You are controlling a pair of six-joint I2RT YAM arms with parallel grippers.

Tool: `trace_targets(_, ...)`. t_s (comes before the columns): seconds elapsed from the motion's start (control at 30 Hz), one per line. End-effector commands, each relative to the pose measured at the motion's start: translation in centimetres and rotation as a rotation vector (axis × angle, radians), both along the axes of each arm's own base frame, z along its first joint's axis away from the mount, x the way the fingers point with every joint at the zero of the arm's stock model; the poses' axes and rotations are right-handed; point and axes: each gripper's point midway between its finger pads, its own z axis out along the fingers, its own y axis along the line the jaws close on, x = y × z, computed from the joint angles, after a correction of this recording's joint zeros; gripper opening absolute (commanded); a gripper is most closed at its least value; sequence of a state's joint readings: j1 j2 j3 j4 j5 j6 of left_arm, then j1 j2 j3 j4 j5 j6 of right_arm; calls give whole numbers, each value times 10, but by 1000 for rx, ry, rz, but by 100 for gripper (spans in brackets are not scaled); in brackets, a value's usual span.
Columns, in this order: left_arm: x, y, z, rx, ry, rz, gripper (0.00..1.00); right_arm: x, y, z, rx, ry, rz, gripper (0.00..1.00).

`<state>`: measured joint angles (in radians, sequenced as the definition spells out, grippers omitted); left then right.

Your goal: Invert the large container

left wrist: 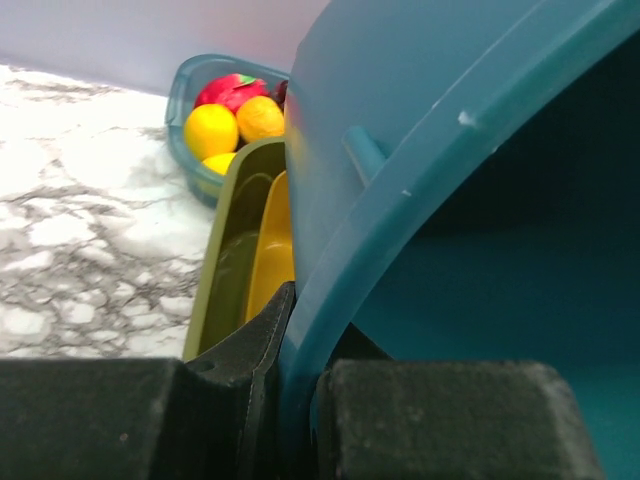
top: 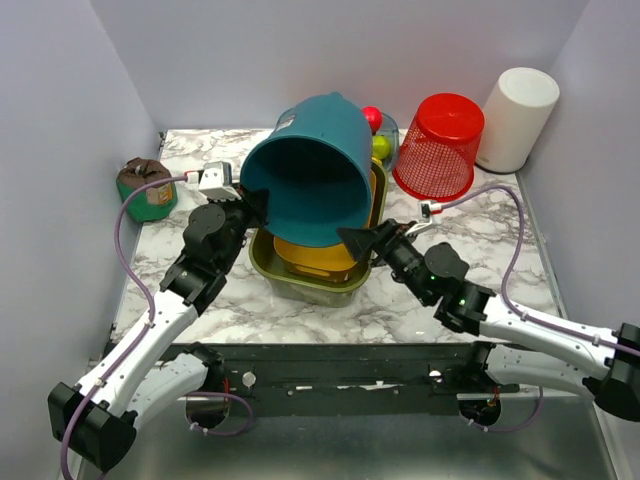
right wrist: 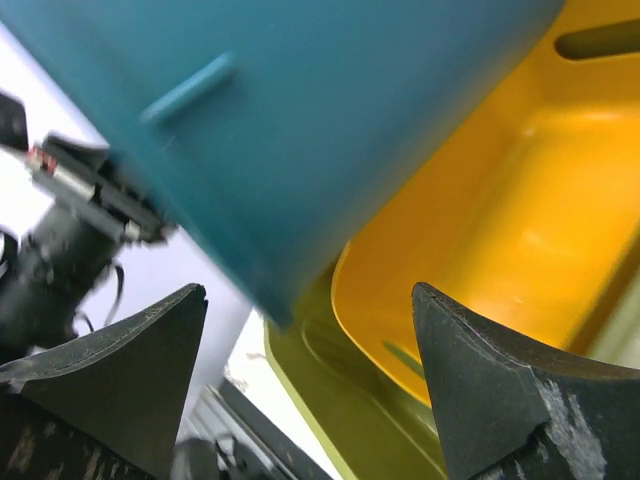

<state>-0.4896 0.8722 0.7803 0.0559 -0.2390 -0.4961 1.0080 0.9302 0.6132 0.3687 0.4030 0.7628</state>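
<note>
Marbled table (top: 330, 315) | large container (top: 310, 170) is tipped over yellow tray (top: 315, 258) | rim is pinched by left tool (top: 255, 200) | right tool (top: 362, 240) is spread wide

Bench (top: 300, 305): white marble-pattern top with grey veining. I see it boxed in on three sides by plain pale grey-lavender panels: back wall (top: 300, 50), left wall (top: 55, 120), right wall (top: 600, 130). A black rail (top: 340, 365) runs along the bench's near edge. Light is even, shadows soft.
</note>
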Motion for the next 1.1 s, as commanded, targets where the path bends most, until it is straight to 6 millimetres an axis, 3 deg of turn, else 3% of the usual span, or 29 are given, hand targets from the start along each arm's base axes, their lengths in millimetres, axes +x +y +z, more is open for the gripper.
trace_targets(0.0, -15, -17, 66, -163, -211, -97, 0, 12, 14, 40, 157, -25, -26, 89)
trace_targets(0.3, -22, -36, 66, -164, -239, -201, 0, 24, 35, 24, 226, 26, -24, 69)
trace_targets(0.43, -23, -39, 67, -170, -233, -222, 0, 31, 28, 19, 196, 18, -79, 30)
trace_targets(0.6, -25, -39, 63, -162, -221, -223, 0, 35, 18, 22, 163, -7, -134, 14)
trace_targets(0.83, -26, -49, 62, -170, -215, -272, 0, 37, 27, 34, 106, -62, -119, 1)
trace_targets(0.97, -25, -51, 58, -159, -197, -279, 4, 42, 21, 46, 42, -119, -184, 1)
trace_targets(1.07, -26, -49, 59, -131, -197, -275, 24, 45, 11, 54, -9, -164, -246, 1)
